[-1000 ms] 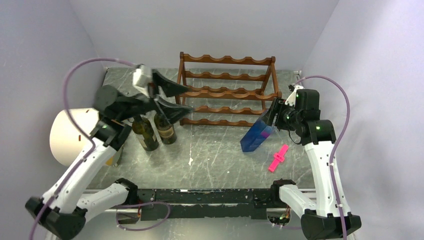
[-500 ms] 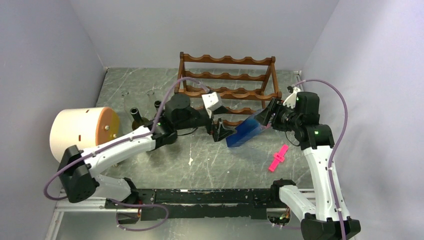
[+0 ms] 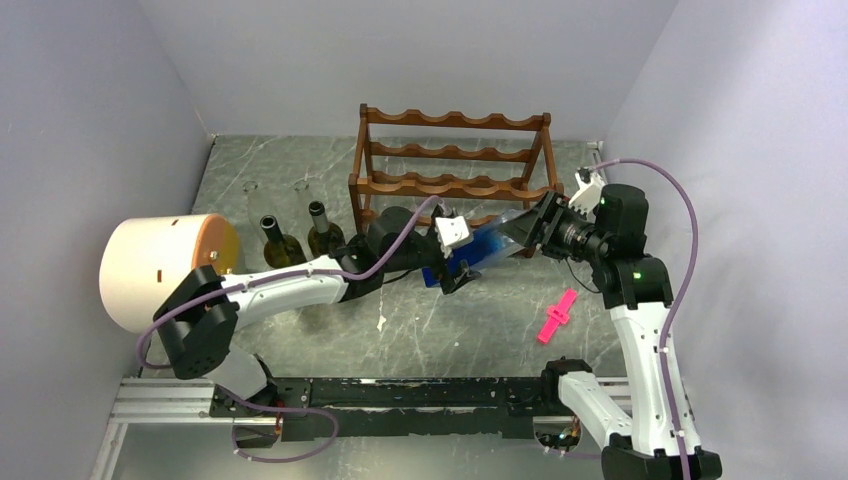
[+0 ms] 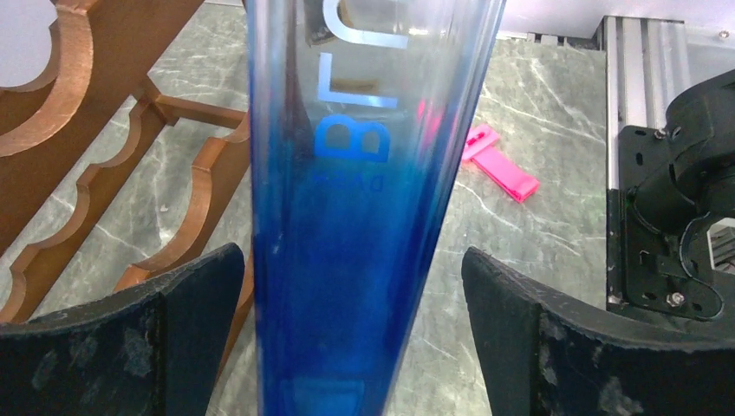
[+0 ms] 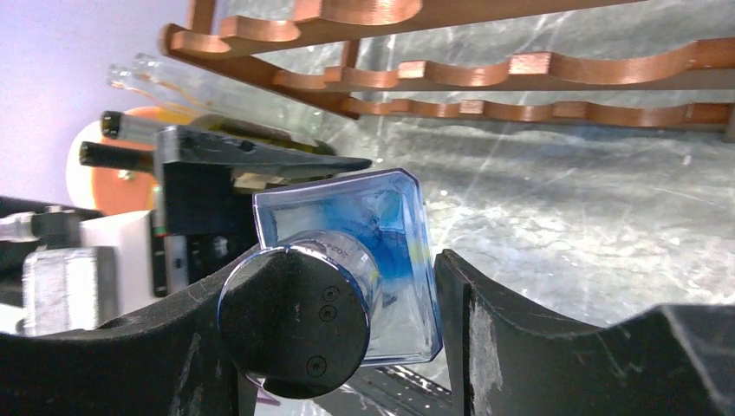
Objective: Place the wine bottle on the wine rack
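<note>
The wine bottle (image 3: 490, 243) is a blue-tinted clear square bottle, held tilted above the table just in front of the wine rack (image 3: 455, 152), a reddish-brown frame with wavy rails. My right gripper (image 3: 535, 228) is shut on its neck end; in the right wrist view its black round cap (image 5: 299, 321) sits between my fingers (image 5: 338, 338). My left gripper (image 3: 452, 270) is open around the bottle's lower body. In the left wrist view the bottle (image 4: 355, 217) stands between the two pads (image 4: 191, 338) with a gap on the right side. The rack (image 4: 52, 104) is at its left.
Two dark green bottles (image 3: 275, 240) stand upright left of the rack. A cream cylinder with an orange face (image 3: 160, 268) lies at the far left. A pink clip (image 3: 557, 316) lies on the marble table at the right. Walls close in on three sides.
My left arm swung from the dark bottles across to the right and now straddles the blue bottle's lower end. My right gripper raised the bottle and swung its base toward my left gripper.
</note>
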Motion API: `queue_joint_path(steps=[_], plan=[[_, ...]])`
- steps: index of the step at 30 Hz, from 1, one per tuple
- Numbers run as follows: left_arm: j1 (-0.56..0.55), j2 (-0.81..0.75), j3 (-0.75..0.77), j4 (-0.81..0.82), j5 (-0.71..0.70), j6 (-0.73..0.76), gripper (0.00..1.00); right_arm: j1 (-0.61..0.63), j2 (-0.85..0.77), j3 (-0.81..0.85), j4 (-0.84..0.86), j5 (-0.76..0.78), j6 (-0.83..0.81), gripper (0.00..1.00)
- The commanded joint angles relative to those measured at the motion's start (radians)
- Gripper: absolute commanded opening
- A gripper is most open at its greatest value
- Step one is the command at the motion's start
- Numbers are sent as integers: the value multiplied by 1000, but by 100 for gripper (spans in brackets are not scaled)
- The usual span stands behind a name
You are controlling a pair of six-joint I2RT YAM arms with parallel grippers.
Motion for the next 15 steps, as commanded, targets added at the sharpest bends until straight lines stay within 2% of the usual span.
queue_joint_path(steps=[1,4,6,8,9,10,11,13,15], plan=[[-5,18,-12,98,41,55,100,-3,-51,17,188,-157,114,25],[-5,25,-6,103,7,67,97,-3,-55,23,182,-174,113,25],[-4,25,3,96,17,87,88,-3,-59,28,170,-179,100,26],[-5,17,0,101,28,105,69,-3,-63,29,158,-193,87,28],[-5,11,-7,111,35,114,50,-3,-64,34,147,-197,80,31],[-6,2,-7,113,47,141,25,-3,-62,41,129,-200,68,36],[-5,-10,2,90,57,162,9,-3,-55,55,85,-205,37,44],[-5,-31,17,50,71,211,7,-1,-34,106,-9,-183,-34,67],[-5,-66,12,50,88,269,7,3,-30,135,-65,-117,-51,83]])
